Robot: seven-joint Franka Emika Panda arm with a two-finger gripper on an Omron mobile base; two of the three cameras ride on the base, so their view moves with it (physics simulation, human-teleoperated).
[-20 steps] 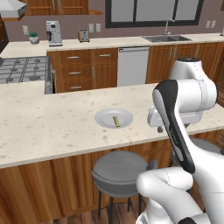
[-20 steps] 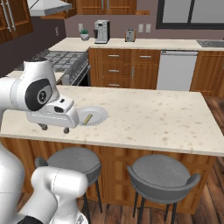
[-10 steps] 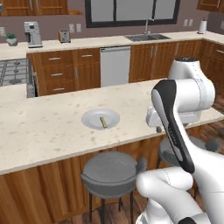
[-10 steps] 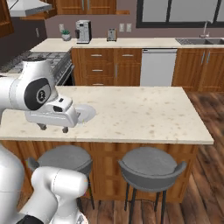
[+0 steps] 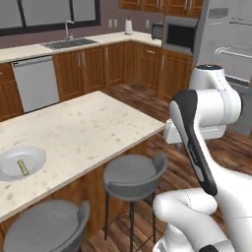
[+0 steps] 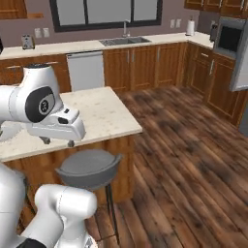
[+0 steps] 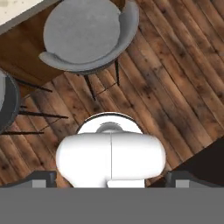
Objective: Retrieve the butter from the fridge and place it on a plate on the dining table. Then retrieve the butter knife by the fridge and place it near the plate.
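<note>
A: One small olive-yellow stick of butter [image 5: 22, 166] lies inside the round pale grey-white plate [image 5: 34, 156]. The plate sits on the long beige speckled stone dining table [image 5: 83, 128] with the brown wooden base, close to the near edge.

B: Where is the robot's two-finger gripper [image 7: 109, 178]?

A: In the hand view its two dark tips poke up at the bottom, far apart from each other. Nothing is between them, so the pincer is spread wide and holds nothing. It looks down at the dark brown wooden floor [image 7: 175, 78] and at a round grey stool with thin dark legs [image 7: 85, 33].

B: Is the gripper near the butter?

A: No. The hand hangs past the end of the table, over the floor, well apart from the plate.

B: And the tall grey fridge [image 5: 231, 54]?

A: It stands at the far right in the left base view, with racks across the inside of its open door. A dark microwave box [image 5: 179, 33] sits in the wooden cabinets just beside it. Two grey stools stand by the table's near side.
</note>
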